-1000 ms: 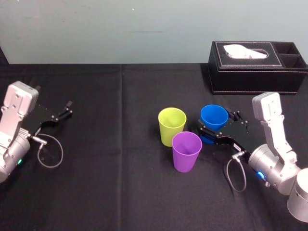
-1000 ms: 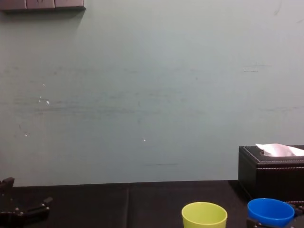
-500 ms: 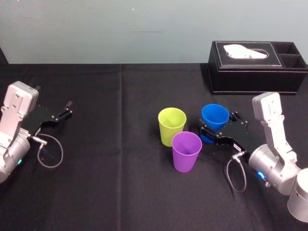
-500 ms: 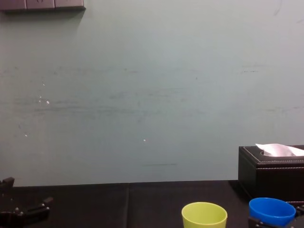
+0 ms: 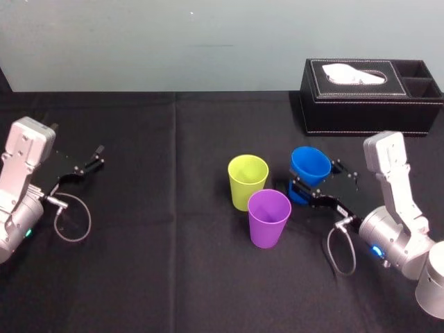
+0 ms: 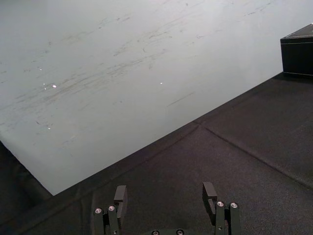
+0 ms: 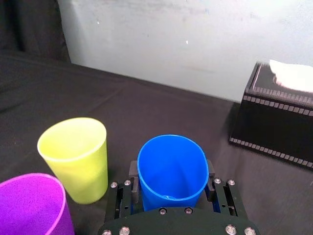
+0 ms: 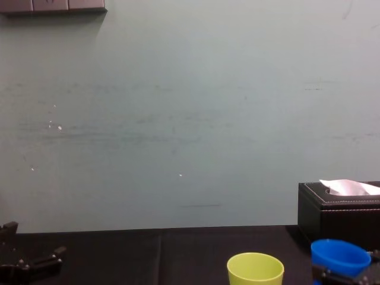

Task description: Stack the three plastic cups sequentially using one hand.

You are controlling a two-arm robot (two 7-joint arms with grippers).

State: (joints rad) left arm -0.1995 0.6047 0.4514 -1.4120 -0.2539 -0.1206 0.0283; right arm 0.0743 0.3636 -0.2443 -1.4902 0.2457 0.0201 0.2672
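Three plastic cups are grouped mid-table. The yellow-green cup (image 5: 248, 182) stands upright, with the purple cup (image 5: 268, 218) just in front of it. To their right, the blue cup (image 5: 310, 164) sits between the fingers of my right gripper (image 5: 312, 189), which is shut on its upper body; the cup is tilted and a little off the cloth. In the right wrist view both fingers press the sides of the blue cup (image 7: 172, 169), beside the yellow-green cup (image 7: 76, 156) and the purple cup (image 7: 29, 205). My left gripper (image 5: 87, 166) rests open at the far left, holding nothing.
A black tissue box (image 5: 371, 97) stands at the back right, behind my right arm. A black cloth (image 5: 159, 263) covers the table, with free room on its left half and in front of the cups. A pale wall (image 8: 178, 119) rises behind.
My right gripper has closed onto the blue cup, and the cup has risen slightly and tilted. The other two cups and my left arm have not moved.
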